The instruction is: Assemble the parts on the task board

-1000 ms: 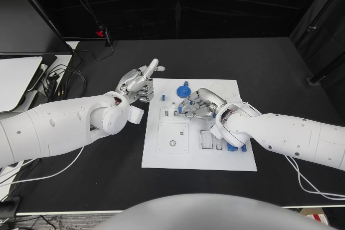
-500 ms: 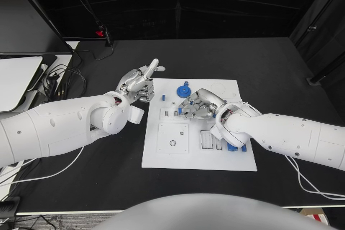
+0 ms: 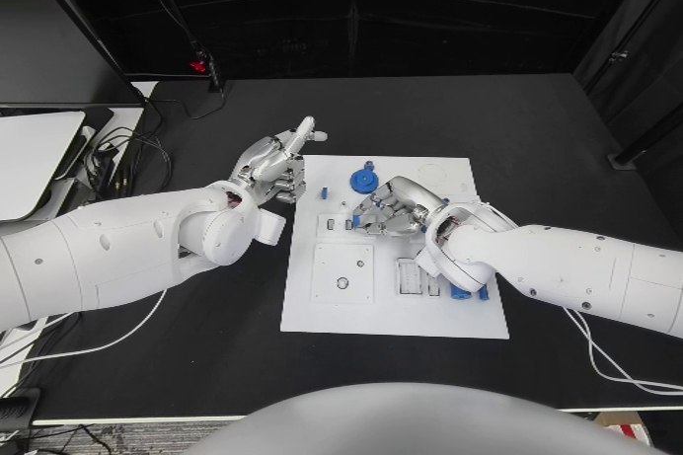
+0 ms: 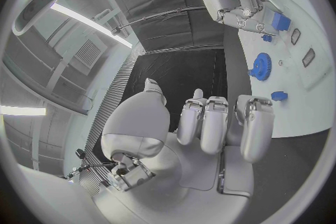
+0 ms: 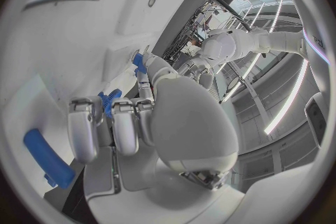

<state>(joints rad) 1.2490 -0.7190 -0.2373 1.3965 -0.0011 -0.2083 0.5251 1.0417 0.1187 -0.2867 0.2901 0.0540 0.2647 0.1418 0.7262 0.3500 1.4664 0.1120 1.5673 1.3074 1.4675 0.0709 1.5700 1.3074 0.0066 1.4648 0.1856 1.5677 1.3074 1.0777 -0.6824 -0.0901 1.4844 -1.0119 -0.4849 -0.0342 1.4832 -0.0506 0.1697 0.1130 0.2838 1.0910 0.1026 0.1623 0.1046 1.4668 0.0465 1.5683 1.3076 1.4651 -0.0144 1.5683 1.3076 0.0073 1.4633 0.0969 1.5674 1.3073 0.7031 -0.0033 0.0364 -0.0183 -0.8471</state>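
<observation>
Head view had your right hand (image 3: 389, 210) over the upper middle of the task board (image 3: 384, 307), fingers curled down; whether they held anything, you could not tell. Just above it sat the blue gear (image 3: 366, 182), with a small blue part (image 3: 323, 191) to its left. Your left hand (image 3: 273, 166) hung off the board's upper left edge, fingers loosely curled, holding nothing.

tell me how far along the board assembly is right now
Early, it seems. Done: a blue gear looks seated on the task board. In hand: the right hand is over the board's middle, its grasp hidden. The left hand hovers beside the board. Left: loose blue pieces by the board's right edge.
</observation>
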